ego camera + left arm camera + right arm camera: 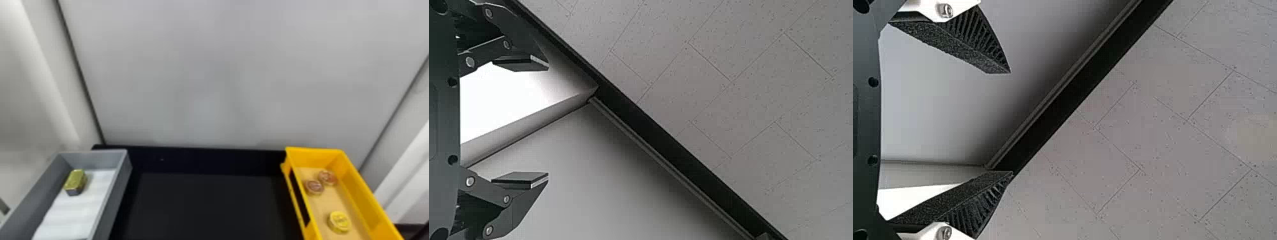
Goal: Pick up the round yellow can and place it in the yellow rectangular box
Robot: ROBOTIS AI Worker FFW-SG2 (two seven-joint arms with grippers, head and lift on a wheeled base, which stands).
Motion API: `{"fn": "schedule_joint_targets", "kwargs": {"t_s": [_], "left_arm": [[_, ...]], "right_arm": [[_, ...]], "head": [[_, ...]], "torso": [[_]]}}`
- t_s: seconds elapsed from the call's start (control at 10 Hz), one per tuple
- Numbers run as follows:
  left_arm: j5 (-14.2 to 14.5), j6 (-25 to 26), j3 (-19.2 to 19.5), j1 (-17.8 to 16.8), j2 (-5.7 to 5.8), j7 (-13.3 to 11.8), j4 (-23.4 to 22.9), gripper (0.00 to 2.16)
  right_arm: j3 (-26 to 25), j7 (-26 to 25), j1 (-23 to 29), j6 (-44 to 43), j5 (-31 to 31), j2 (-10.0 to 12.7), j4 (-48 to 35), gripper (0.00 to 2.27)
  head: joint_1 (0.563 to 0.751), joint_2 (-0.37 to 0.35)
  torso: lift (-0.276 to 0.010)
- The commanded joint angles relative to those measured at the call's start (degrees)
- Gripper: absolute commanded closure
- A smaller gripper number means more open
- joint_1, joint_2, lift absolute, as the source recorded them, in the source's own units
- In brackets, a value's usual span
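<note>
Fingers stand parted on the left gripper [548,120], with nothing between their flat pads. The right gripper [1010,123] is likewise spread and empty, its ribbed fingers well apart. Speckled ceiling tiles [739,100] and a pale wall lie beyond the left one, so both arms look raised clear of the work.

Out at the work, the round yellow can [339,221] sits inside the yellow rectangular box [359,188], lid up, towards the robot's end of the floor that shows. Farther back in that box are two small cans with reddish lids, a nearer one [314,186] and a farther one [327,177], close beside each other and apart from the yellow can.

Across the black table [204,204], on the robot's left, a grey box [119,188] holds a gold-lidded rectangular tin [75,182] on a white liner [76,207], near its far end.

By the look of it, the task is complete: the can is in its box and released. Nothing seems left to do beyond keeping both arms away; another grasp would only risk disturbing the can.
</note>
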Motion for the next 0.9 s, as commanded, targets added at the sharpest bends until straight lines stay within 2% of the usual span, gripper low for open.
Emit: {"fn": "schedule_joint_targets", "kwargs": {"t_s": [0.0,0.4,0.8], "left_arm": [[0.00,-0.01,-0.70,-0.24,0.11,0.14,0.34,0.45],[-0.70,-0.53,-1.05,-0.15,-0.42,1.11,1.13,0.45],[-0.70,0.52,-1.66,-0.85,-0.15,1.81,0.95,0.45]], "right_arm": [[0.16,-0.07,0.35,-0.15,-0.03,0.04,0.13,0.05],[1.31,-1.56,-0.35,-1.82,0.32,0.04,1.19,0.09],[3.33,-1.65,-2.72,-0.06,0.59,-0.05,1.98,0.10]], "head": [[0.574,-0.048],[0.574,-0.048],[0.574,-0.048]], "torso": [[0.000],[0.000],[0.000]]}}
